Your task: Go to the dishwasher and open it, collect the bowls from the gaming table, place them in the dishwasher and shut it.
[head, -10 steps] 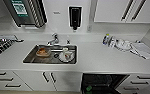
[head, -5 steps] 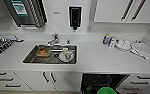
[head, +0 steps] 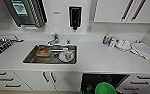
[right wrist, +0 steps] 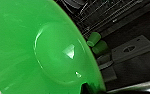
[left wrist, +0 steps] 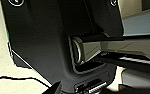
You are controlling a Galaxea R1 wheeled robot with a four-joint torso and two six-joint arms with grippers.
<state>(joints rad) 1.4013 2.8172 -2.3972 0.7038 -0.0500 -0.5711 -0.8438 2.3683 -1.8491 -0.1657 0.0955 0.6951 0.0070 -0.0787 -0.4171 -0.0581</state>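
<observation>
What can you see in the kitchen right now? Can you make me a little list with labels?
Place: white kitchen counter with white cupboards below
Sink: steel sink set into the counter, dishes inside, tap behind it
Dishwasher: open dark dishwasher under the counter, wire rack inside
Bowl: lime green round plastic bowl over the open dishwasher, large in the right wrist view
Also in dishwasher: small green cup-like pieces by the rack
Wall: dark soap dispenser
Claws: fingers not clear enough to judge

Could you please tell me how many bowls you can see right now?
1: a green bowl over the open dishwasher, below the counter. Another may be hidden.
</observation>
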